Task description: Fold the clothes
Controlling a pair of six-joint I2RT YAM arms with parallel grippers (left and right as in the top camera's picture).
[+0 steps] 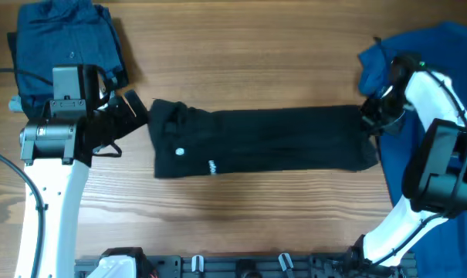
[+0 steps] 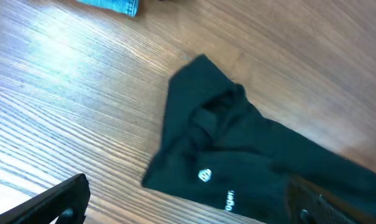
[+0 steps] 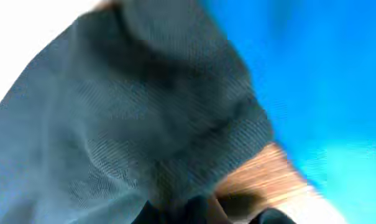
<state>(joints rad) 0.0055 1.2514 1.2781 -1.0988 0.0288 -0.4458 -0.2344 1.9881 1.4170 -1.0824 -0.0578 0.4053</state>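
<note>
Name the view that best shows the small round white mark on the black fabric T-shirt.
Left wrist: the small round white mark on the black fabric T-shirt appears close and sharp. Overhead shows a tiny dot; right wrist, blurred, misses it.

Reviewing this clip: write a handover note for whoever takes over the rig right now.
Left gripper: jaws open, empty, at the left end of the black T-shirt.
Right gripper: jaws shut on its right end.
Black T-shirt lies mid-table, folded into a long strip. Dark blue shirt sits folded at top left; bright blue shirt lies bunched at right.
To do: fold the strip across, then the bright blue shirt.
</note>
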